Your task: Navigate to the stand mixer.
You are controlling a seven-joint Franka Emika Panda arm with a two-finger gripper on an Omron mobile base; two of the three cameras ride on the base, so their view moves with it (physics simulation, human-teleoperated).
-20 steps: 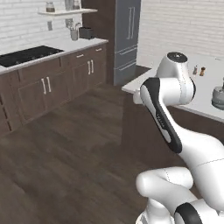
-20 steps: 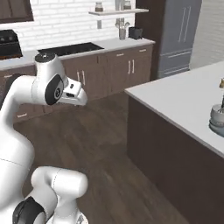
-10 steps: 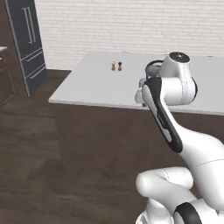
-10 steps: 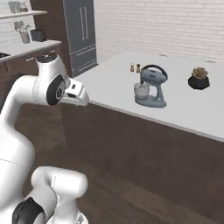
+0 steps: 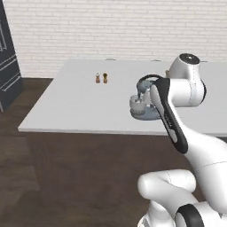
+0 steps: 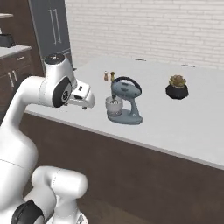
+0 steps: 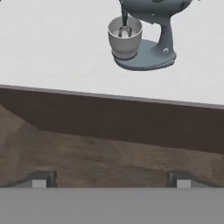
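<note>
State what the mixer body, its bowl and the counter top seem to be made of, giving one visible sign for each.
Mixer body: probably painted metal or plastic; even blue-grey, slightly glossy. Bowl: likely brushed or polished metal; pale silver-white with a darker inside. Counter top: possibly stone or laminate; flat, matte, uniform light grey, thin edge over a dark base. Rendered, so these are only guesses.

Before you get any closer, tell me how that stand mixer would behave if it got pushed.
The stand mixer would probably slide rather than roll: its flat oval base sits flush on the counter. Its overhanging head looks top-heavy, so a high shove might tip it. The bowl seems a separate piece and could jostle loose.
</note>
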